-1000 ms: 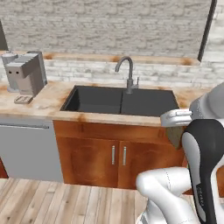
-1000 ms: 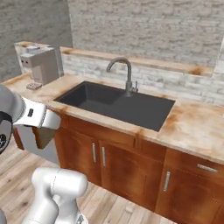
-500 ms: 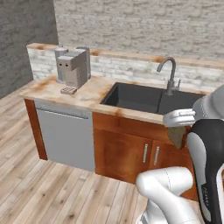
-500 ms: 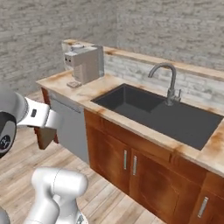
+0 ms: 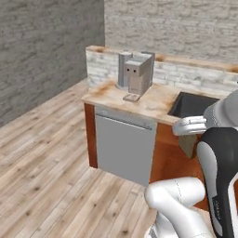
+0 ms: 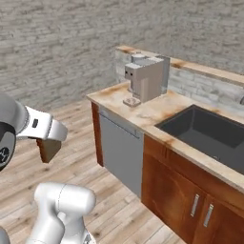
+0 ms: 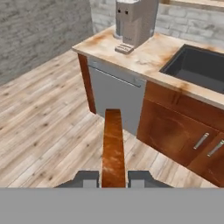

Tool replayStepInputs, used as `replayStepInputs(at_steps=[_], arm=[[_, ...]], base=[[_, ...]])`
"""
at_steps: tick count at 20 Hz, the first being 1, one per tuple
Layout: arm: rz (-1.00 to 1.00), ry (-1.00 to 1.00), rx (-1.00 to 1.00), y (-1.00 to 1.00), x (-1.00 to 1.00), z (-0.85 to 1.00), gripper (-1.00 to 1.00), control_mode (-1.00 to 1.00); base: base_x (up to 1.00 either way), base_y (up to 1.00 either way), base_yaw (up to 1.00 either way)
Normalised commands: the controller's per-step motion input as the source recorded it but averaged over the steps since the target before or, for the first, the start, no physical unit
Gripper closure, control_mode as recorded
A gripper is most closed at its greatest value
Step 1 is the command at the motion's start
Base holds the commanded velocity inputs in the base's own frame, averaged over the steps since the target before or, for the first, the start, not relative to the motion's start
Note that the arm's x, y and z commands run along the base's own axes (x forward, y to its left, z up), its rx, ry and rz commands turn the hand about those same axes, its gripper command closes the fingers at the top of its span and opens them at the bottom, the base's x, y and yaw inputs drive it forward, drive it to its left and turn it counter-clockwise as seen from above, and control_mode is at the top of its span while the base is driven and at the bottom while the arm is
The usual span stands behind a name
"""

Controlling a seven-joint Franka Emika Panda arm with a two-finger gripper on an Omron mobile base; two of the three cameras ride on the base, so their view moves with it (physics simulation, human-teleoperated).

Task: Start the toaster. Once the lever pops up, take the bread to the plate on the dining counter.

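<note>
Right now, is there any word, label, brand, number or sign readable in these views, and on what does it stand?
None can be read.
Small marking on the robot's dark arm link: too small and blurred to read.
Coffee machine, dishwasher front, the bread in the gripper: no text.

The coffee machine [image 5: 135,72] stands on the counter [image 5: 153,104] near its left end, against the back ledge [image 5: 186,62]. The sink [image 6: 209,136] is sunk into the counter to its right. The dishwasher [image 5: 124,148] sits under the counter's left end, cabinet doors [image 7: 173,131] beside it
</note>
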Motion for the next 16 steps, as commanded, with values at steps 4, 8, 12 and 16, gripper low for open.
replayStepInputs(at_steps=[4, 8, 12, 16], arm=[[0.0, 0.0, 0.0, 0.0, 0.0, 0.0, 1.0, 1.0], [0.0, 0.0, 0.0, 0.0, 0.0, 0.0, 1.0, 1.0], [0.0, 0.0, 0.0, 0.0, 0.0, 0.0, 1.0, 1.0], [0.0, 0.0, 0.0, 0.0, 0.0, 0.0, 1.0, 1.0]], base=[[0.82, 1.0, 0.09], [0.96, 1.0, 0.0], [0.96, 1.0, -0.01], [0.81, 1.0, -0.11]])
